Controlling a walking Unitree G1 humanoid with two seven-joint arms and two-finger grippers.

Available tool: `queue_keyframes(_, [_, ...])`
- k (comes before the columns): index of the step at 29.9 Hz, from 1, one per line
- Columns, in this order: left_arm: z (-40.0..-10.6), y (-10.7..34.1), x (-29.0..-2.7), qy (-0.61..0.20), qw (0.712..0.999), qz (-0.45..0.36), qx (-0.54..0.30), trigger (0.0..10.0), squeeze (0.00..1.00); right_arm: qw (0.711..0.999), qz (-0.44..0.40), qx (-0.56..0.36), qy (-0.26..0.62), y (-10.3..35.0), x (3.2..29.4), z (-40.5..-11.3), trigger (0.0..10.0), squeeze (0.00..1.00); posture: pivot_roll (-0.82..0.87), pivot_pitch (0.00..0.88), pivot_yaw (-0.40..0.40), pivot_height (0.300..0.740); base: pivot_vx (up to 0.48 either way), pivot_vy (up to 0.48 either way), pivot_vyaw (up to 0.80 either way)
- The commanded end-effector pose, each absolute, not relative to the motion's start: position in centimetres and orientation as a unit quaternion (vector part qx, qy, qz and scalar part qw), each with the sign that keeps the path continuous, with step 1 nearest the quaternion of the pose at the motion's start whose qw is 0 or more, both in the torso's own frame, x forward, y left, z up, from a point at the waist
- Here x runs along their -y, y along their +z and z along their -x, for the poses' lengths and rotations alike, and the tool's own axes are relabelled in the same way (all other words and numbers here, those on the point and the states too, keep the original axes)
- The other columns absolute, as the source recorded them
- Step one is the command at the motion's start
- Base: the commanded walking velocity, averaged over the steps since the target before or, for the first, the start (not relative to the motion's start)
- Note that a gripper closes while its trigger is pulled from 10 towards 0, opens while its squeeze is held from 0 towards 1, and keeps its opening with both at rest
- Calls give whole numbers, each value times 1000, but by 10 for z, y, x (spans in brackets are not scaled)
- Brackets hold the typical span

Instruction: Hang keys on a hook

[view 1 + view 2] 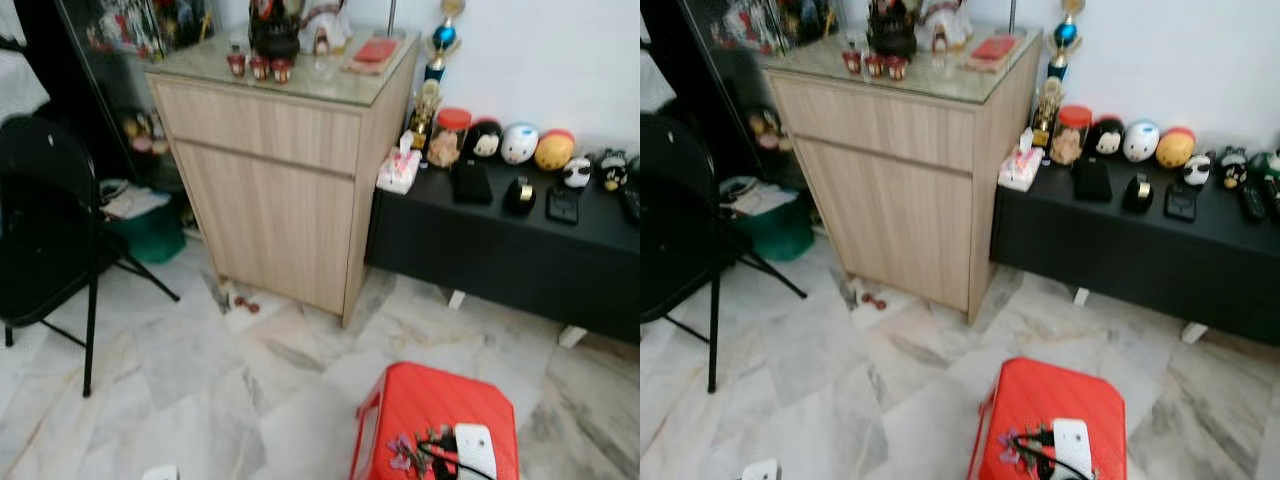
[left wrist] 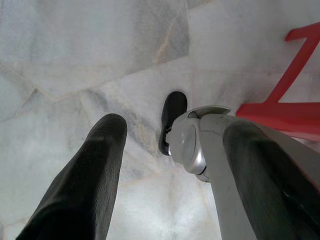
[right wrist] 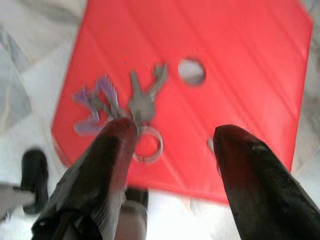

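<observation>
- The marble floor [image 1: 200, 380] spreads pale grey and white under everything, and the red stool [image 1: 440, 405] stands on it near the bottom of the head views
- A wooden cabinet [image 1: 280, 190] with a glass top stands well beyond the red stool, against the far wall; small red jars [image 1: 258, 66] and a dark ornament [image 1: 274, 30] sit on its top
- A low black bench [image 1: 520, 250] runs beside the cabinet, beyond the red stool, carrying a tissue pack [image 1: 398, 170], a red-lidded jar [image 1: 447, 135], a trophy [image 1: 436, 60] and a row of round toy figures [image 1: 520, 142]
- A black folding chair [image 1: 45, 230] stands well apart from the red stool, on the robot's left
- A green tub [image 1: 150, 230] sits on the floor between the chair and the cabinet
- The right gripper [image 3: 172, 137] hangs just above the red stool's seat, its two black fingers [image 3: 107, 165] spread wide apart with nothing between them
- The left gripper [image 2: 170, 145] points down at the floor beside the red stool's leg, its fingers apart and empty; a silver robot limb with a black foot [image 2: 172, 120] shows past them
- The keys [image 3: 142, 102] lie flat on the red stool's seat, with a metal ring [image 3: 148, 145] and a purple charm [image 3: 95, 107], beside a small round hole [image 3: 191, 71] in the seat; the right gripper's nearer fingertip overlaps the ring in the wrist view, whether it touches I cannot tell
</observation>
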State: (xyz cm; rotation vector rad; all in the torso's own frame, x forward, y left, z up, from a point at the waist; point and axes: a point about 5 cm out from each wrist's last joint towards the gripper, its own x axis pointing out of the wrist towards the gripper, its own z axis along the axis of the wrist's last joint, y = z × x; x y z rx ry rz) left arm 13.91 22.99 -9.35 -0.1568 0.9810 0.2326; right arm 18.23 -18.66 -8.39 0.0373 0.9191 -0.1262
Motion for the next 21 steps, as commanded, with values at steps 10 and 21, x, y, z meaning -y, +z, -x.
queue_keyframes(10, [-136, -94, -231, 114, 872, 66, -471, 10000, 0, 967, -39, -241, -69, -31, 192, -252, 10000, 0, 26, 0, -47, 740, 0, 0, 0])
queue_keyframes(21, [-138, -93, -229, 117, 878, 67, -459, 10000, 0, 992, -15, -122, 3, -5, 176, -264, 10000, 0, 27, 0, -57, 740, 0, 0, 0])
